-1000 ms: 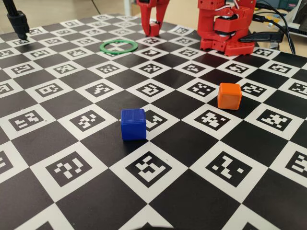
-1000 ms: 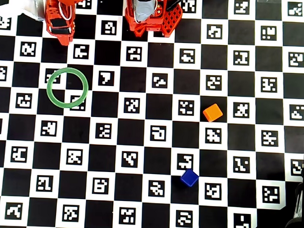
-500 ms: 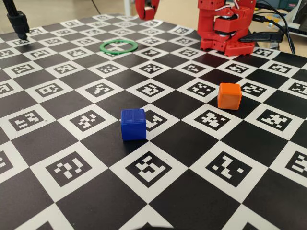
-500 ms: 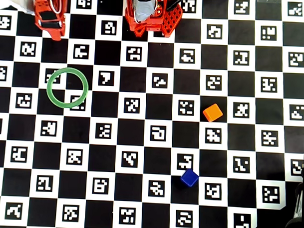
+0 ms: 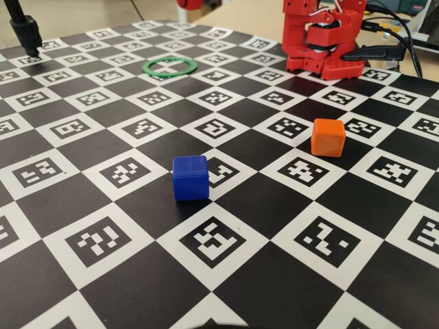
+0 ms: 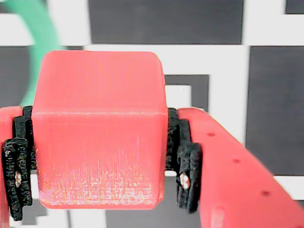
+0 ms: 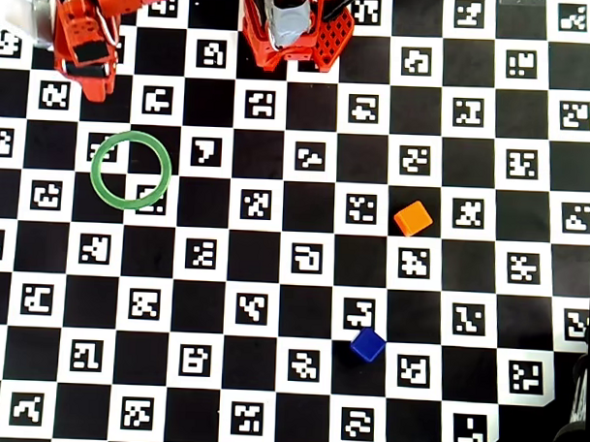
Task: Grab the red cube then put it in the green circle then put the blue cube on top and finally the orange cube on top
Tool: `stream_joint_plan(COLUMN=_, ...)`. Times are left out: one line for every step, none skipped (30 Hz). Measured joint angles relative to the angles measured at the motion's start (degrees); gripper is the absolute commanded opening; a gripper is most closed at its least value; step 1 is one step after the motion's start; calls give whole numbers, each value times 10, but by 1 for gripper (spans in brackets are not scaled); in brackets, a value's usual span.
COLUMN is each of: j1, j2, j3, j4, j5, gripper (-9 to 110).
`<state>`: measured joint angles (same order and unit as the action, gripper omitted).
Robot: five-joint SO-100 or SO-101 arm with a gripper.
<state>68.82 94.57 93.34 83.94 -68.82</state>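
Observation:
The red cube [image 6: 99,128] fills the wrist view, clamped between the black pads [image 6: 187,166] of my gripper [image 6: 102,175], which is shut on it above the board. A blurred arc of the green circle [image 6: 40,28] shows at the top left of that view. From overhead, the gripper [image 7: 87,63] hangs just beyond the far side of the green circle [image 7: 94,170], and the cube is hidden under it. The circle [image 5: 169,66] lies empty. The orange cube [image 7: 412,217] [image 5: 328,136] and the blue cube [image 7: 367,344] [image 5: 191,177] rest apart on the board.
The arm's red base [image 7: 287,27] [image 5: 322,38] stands at the far edge of the checkered marker board [image 7: 289,395]. A black stand [image 5: 26,31] rises at the far left in the fixed view. Cables [image 5: 401,34] run at the far right.
The gripper has risen with the red cube, almost leaving the top of the fixed view, and has shifted slightly left in the overhead view. The blue and orange cubes have not moved.

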Motion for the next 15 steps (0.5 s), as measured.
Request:
stream_joint_plan(j1=-10, j2=0, j3=-2, j4=0, j5=7, gripper=2)
stream_joint_plan(j1=-18, j2=0, j3=-4, j4=0, j5=15, gripper=2)
stream_joint_plan(j1=-28, j2=0, j3=-4, j4=0, j5=25, gripper=2)
stream_joint_plan(j1=-37, j2=0, j3=-4, j4=0, j5=33, gripper=2)
stream_joint_plan(j1=-46, j2=0, j3=-4, j4=0, j5=39, gripper=2)
stream_joint_plan(j1=-55, j2=0, j3=-4, j4=2, j5=46, gripper=2)
stream_joint_plan(j1=-64, j2=0, j3=-4, j4=2, j5=51, gripper=2)
stream_joint_plan(j1=-73, j2=0, j3=-4, j4=2, j5=56, gripper=2)
stream_joint_plan(j1=-82, j2=0, j3=-4, j4=2, j5=62, gripper=2)
stream_joint_plan(j1=-91, j2=0, j3=-4, j4=2, j5=67, gripper=2)
stream_joint_plan(j1=-100, j2=0, j3=-4, j4=2, j5=74, gripper=2)
stream_joint_plan(j1=-110, j2=0, j3=-4, j4=2, j5=82, gripper=2)
stream_joint_plan(j1=-119, j2=0, j3=-4, j4=2, j5=91, gripper=2)
stream_joint_plan(j1=-127, j2=0, j3=-4, j4=0, j5=96, gripper=2)
stream_joint_plan(j1=-135, j2=0, j3=-4, j4=-4, j5=100, gripper=2)
